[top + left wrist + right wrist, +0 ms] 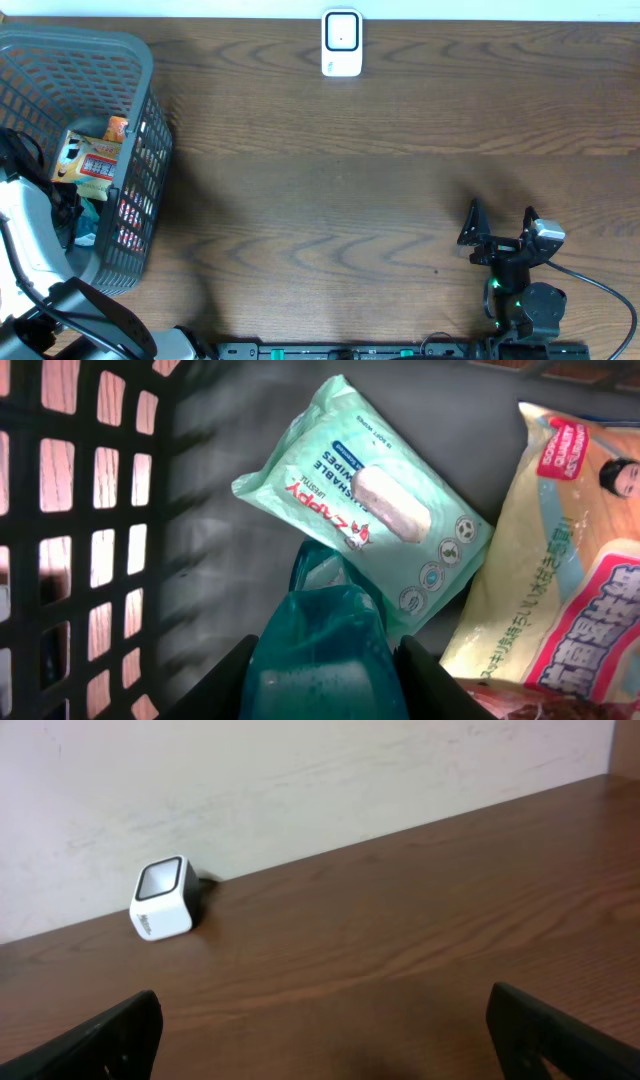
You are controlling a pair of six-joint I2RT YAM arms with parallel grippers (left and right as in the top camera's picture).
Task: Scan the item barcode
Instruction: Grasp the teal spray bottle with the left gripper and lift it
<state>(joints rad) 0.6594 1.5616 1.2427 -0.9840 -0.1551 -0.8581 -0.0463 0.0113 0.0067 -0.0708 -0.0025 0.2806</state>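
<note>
Left wrist view: left tool (322, 670) inside the basket (200, 540), fingers (215, 685) flanking a teal pouch (320, 625); grip uncertain. Right tool (500, 222) gapes wide by the robot-side right corner of the tabletop (330, 180).

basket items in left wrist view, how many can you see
4: teal pouch between the left gripper fingers, green wipes pack beyond it, cream snack bag at right, red package at the bottom right edge. More may be hidden.

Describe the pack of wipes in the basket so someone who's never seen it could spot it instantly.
Start at the grey basket at the left end of the table. Inside, seen from the left wrist, a flat mint-green pack of wipes lies beside a cream snack bag and a teal pouch. Only it has a white oval flap on top.
</note>
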